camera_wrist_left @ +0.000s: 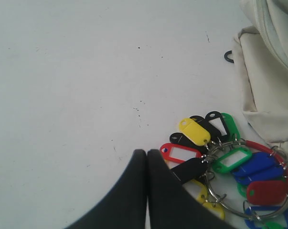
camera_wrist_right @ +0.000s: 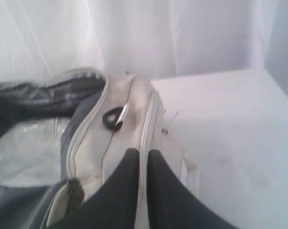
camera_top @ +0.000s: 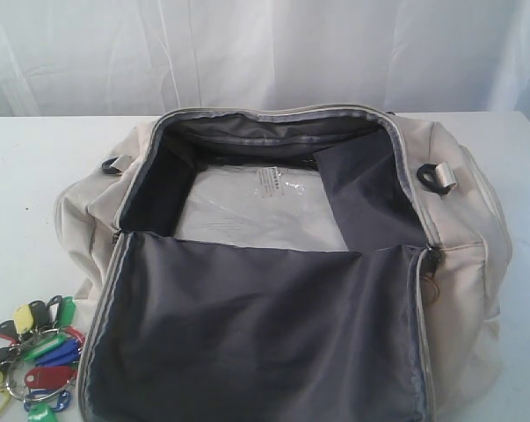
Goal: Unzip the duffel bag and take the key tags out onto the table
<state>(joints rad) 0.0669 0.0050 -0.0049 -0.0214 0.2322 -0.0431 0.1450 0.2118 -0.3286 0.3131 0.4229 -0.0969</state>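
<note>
White desk is seen across the frame. Duffel bag is laid on it at centre, unzipped, with the lid flap folded down toward the lower edge. Key tags are laid on the desk at lower left, just beside the bag's flap; contact cannot be told. Dark specks are scattered on the bare surface.

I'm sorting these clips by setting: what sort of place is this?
Probably a staged test bench or lab, not a home: a plain white table, a white draped curtain closing off the background, and only the duffel bag and key tags laid out.
</note>
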